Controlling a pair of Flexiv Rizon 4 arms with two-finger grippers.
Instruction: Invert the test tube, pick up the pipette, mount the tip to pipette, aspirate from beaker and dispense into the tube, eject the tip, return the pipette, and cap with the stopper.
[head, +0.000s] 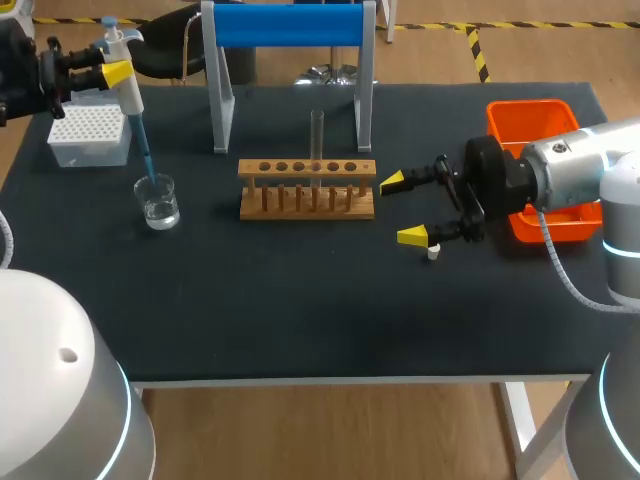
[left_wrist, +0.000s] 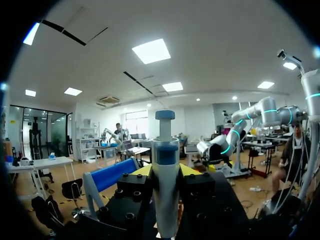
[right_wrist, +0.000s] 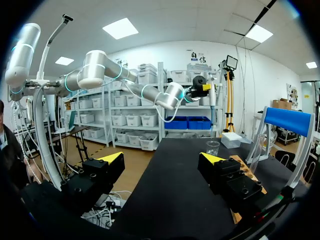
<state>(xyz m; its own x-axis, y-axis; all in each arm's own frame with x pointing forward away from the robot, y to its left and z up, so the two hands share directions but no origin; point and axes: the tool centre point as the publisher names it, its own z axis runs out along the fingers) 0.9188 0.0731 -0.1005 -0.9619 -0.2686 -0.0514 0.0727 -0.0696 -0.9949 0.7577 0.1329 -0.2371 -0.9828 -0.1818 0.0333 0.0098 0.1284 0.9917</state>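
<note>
Head view: a dark tabletop (head: 300, 300) with a broad bare stretch between the things and its near edge. The left tool (head: 110, 70) hangs close to the far left corner, pinching one white pipette (head: 128, 95). Its one blue tip (head: 145, 155) slants down from the tool into one clear beaker (head: 158, 203) holding liquid. One white tip box (head: 88, 135) sits just beside and under this tool, near the left edge. The right tool (head: 402, 208) is held well above the table with its two yellow fingers spread and nothing between them. Ahead of it stands one wooden rack (head: 307, 190) with six holes, and one test tube (head: 317, 140) stands upright in it. One white stopper (head: 433, 253) lies just beside the nearer finger. One orange tray (head: 530, 115) sits behind the tool, partly under the arm, at the right edge. One blue-topped stand (head: 290, 25) rises beyond the rack. Left wrist view: the left tool (left_wrist: 165, 172) is clamped on the pipette (left_wrist: 165, 180), which stands upright between both fingers. Right wrist view: the right tool (right_wrist: 161, 160) is spread, with open tabletop (right_wrist: 170, 190) running ahead of it to the beaker (right_wrist: 213, 147) and tip box (right_wrist: 231, 140).
</note>
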